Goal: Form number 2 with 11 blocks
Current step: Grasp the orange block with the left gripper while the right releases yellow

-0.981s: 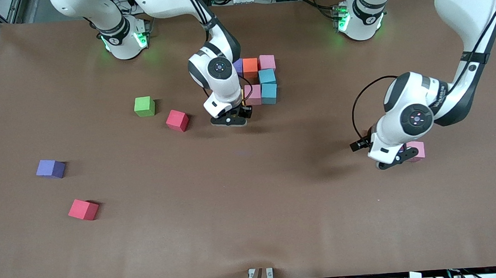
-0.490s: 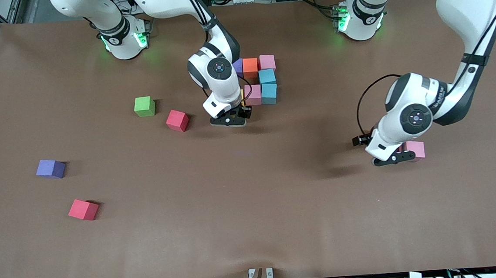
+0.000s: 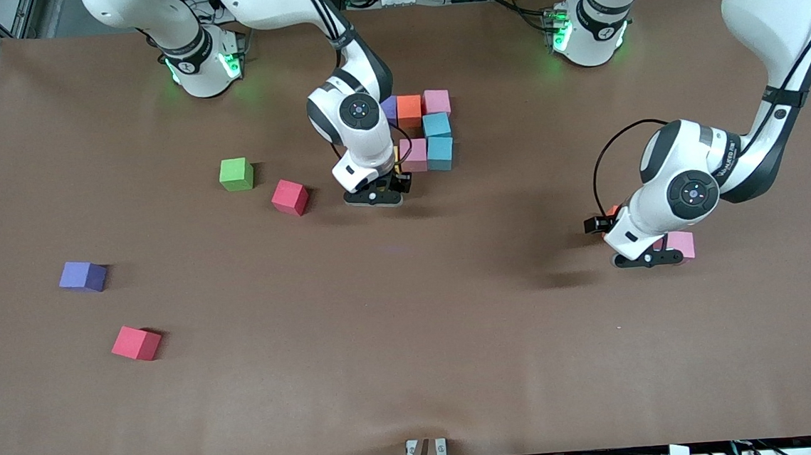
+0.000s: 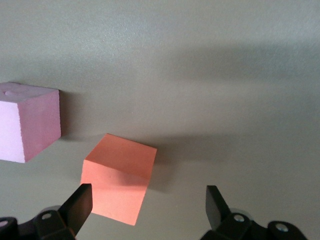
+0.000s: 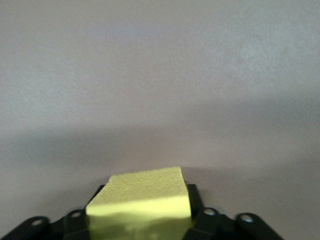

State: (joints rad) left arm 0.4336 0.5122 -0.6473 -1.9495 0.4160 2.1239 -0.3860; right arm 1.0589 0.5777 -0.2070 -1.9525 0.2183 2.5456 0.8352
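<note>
Table (image 3: 458,366), brown matte top. Two arms at work.

Right end effector (image 3: 375,197): low at the table, at the edge of the block cluster toward the right arm's end. A pale yellow matte cube (image 5: 140,200) sits between its black jaws in the right wrist view. Cannot tell whether it is gripped or let go.

Partial number 2, mid-table, near the bases:
- farthest row: purple cube (image 3: 389,107), orange cube (image 3: 409,109), pink cube (image 3: 437,101), touching in a line
- next row: one light blue cube (image 3: 437,124), just nearer the camera than that pink one
- third row: second light blue cube (image 3: 440,152) with a pink cube (image 3: 415,154) touching it; another yellow cube comes next in that row

Left end effector (image 3: 647,259): held above the table toward the left arm's end, jaws spread wide, gripping nothing. The fingers (image 4: 80,205) are above a loose orange matte cube (image 4: 119,185), set at an angle to them. A loose pink cube (image 4: 27,127) lies just beside the orange one, apart from it.

Loose toward the right arm's end: green cube (image 3: 236,174), red cube (image 3: 290,196) near it, second purple cube (image 3: 83,276), second red cube (image 3: 136,342) nearest the camera. All well apart from the cluster.
</note>
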